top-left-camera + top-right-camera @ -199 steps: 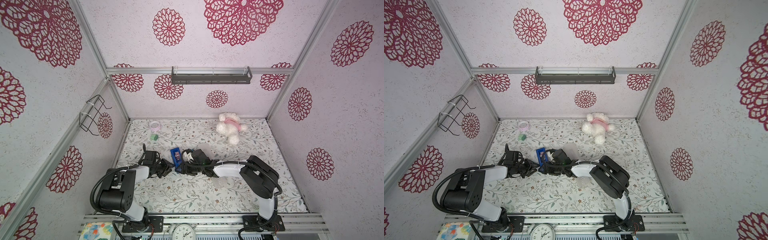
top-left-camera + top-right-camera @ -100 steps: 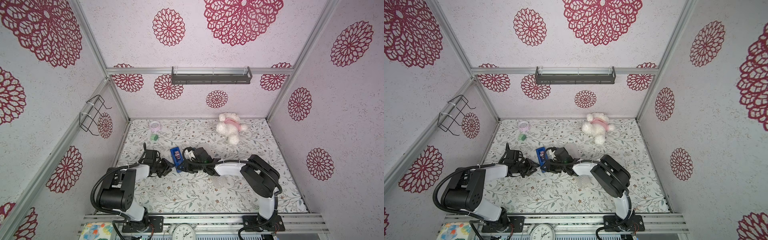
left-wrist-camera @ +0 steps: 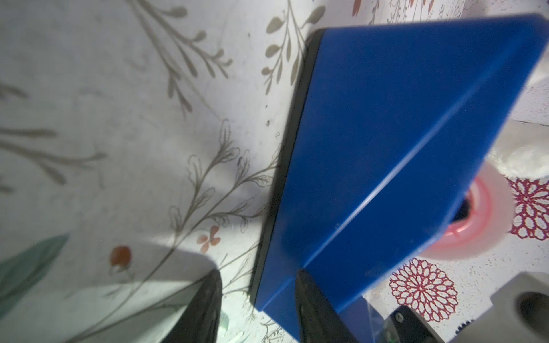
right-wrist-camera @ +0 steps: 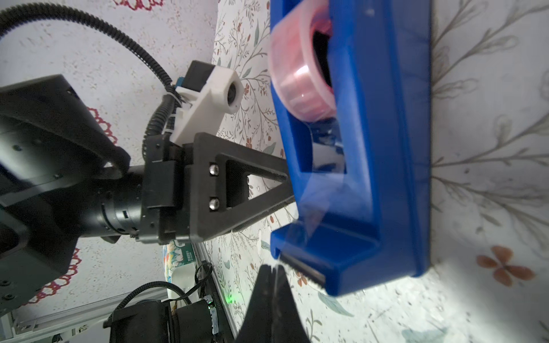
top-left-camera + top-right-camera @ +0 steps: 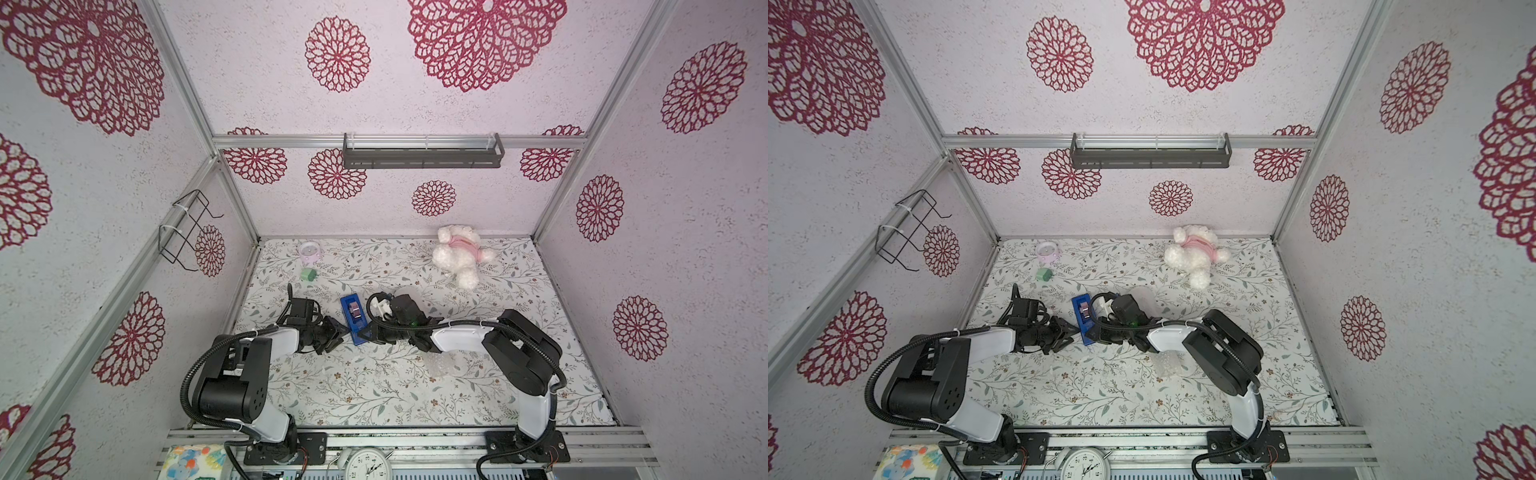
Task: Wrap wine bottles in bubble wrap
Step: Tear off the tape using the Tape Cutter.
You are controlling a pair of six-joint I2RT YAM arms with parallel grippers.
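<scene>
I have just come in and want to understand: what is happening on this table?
Both robot arms are working at the blue tape dispenser on the table. The left gripper is open, with one finger against the dispenser's side, as if to steady it. The right gripper is shut at the cutter end, where the clear tape comes out. A bundle of bubble wrap lies near the right arm. No gripper touches it, and I cannot make out the bottle.

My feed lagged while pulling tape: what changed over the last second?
The right gripper closed at the cutter end of the tape dispenser, apparently pinching the tape end. The left gripper stays open against the dispenser's side; dispenser, bubble wrap and teddy have not moved.
</scene>
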